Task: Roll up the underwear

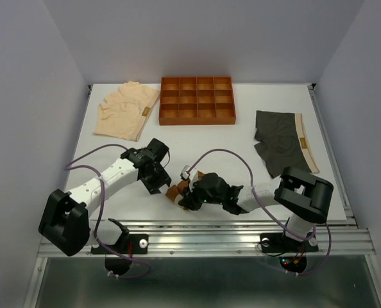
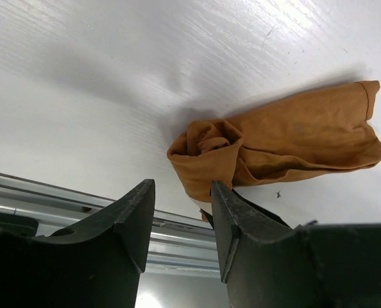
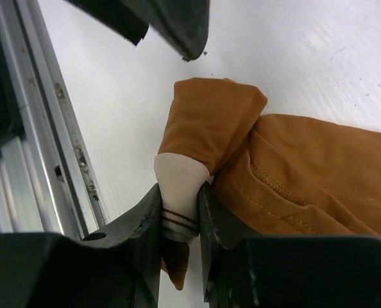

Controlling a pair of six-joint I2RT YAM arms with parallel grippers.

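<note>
The rust-brown underwear [image 2: 293, 138] lies at the middle of the near edge of the table [image 1: 229, 144], partly rolled, with its long axis roughly along that edge. The right gripper [image 3: 179, 199] has narrow jaws that pinch the cream waistband [image 3: 177, 176] at the rolled end. The left gripper [image 2: 182, 192] stands just beside this same end, with jaws half wide and holding nothing. The flat end points away from the left jaws, so I think the right arm should continue the roll.
</note>
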